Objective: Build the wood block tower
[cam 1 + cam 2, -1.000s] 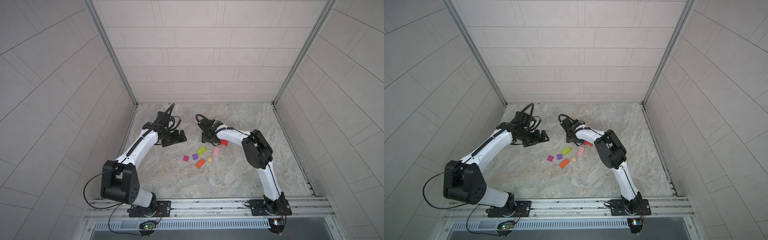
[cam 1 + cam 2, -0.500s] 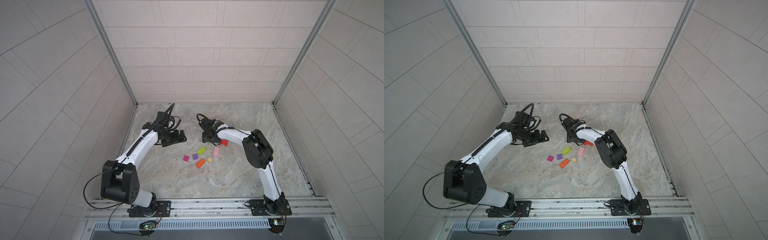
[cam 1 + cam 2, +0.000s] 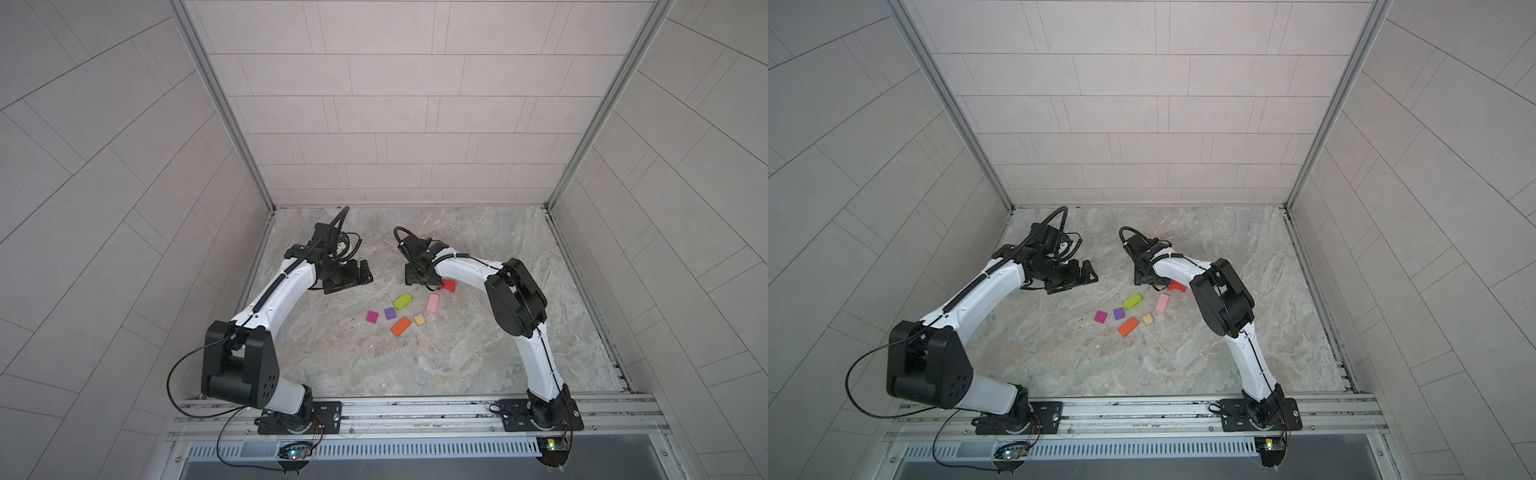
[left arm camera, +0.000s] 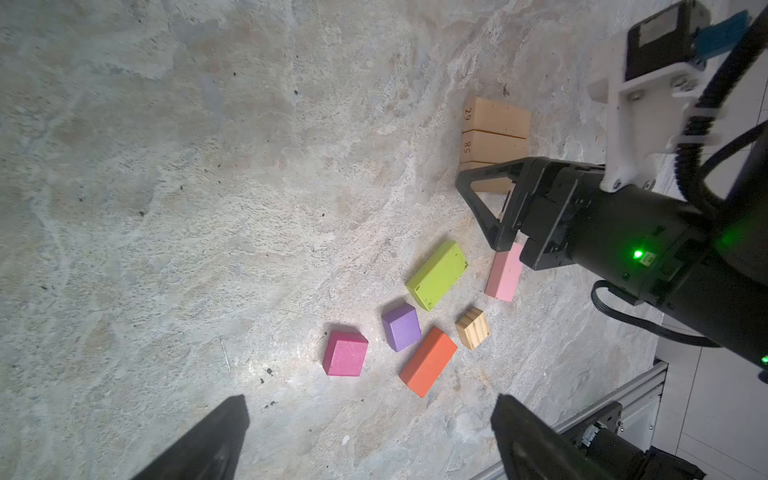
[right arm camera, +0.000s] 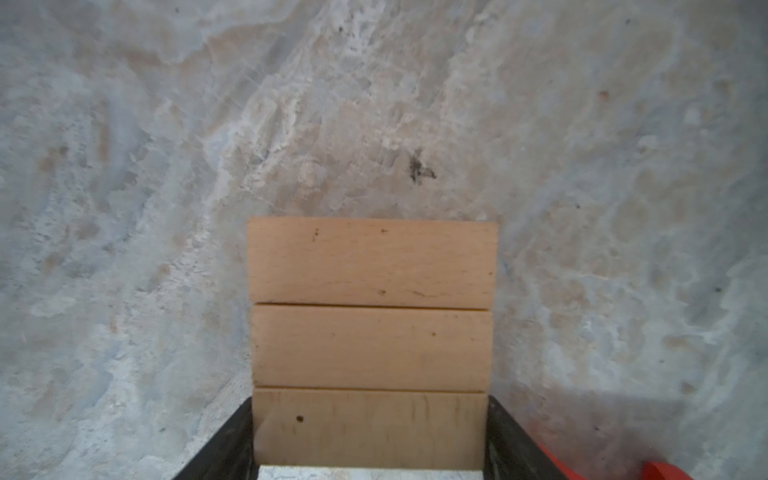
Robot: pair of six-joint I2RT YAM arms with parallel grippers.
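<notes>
Three tan bars lie flat side by side on the stone floor. My right gripper is shut on the nearest tan bar, one finger at each end; in both top views it hides the bars. The red arch lies just beside it. Loose on the floor are the green, pink, orange, purple, magenta and ridged tan blocks, none stacked. My left gripper hangs open and empty, left of the cluster, with the magenta cube ahead of it.
Tiled walls close the floor on three sides. An aluminium rail with both arm bases runs along the front edge. The right arm's elbow hangs over the floor right of the blocks.
</notes>
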